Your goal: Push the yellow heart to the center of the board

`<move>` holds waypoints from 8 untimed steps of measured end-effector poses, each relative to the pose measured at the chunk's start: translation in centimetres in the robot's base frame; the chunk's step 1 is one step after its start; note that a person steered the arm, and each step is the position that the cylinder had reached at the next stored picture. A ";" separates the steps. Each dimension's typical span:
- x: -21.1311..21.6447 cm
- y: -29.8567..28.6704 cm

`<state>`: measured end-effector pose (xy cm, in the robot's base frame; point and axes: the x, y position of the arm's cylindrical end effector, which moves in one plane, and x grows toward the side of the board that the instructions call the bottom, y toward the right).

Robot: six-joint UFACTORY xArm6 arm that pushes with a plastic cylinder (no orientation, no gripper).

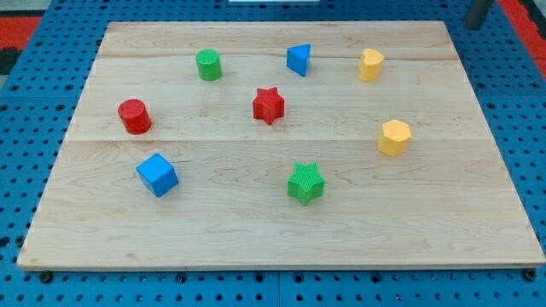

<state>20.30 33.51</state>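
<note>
So my rod (pixel 478 14) is only just poking in at the view's top right corner, off past the edge of the wooden board (pixel 256 230) — it's cut off by the frame and I can't make out my tip at all, so I can't tell where exactly it sits. It's touching nothing, well apart from every block.

The yellow heart (pixel 370 64) is up near the view's top right of the board, sitting alone, closest of all the blocks to the rod. Below it, toward the right edge, there's a yellow hexagon (pixel 394 137).

Along the top with the heart: a blue triangle (pixel 299 59) near the top middle and a green cylinder (pixel 208 64) further left. The red star (pixel 268 105) is pretty much mid-board, a bit above centre. A red cylinder (pixel 134 116) is over on the left, a blue cube (pixel 157 174) below it, and a green star (pixel 305 182) sits lower middle — none of them touching each other.
</note>
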 end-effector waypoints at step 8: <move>16.3 -25.6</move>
<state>36.60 7.93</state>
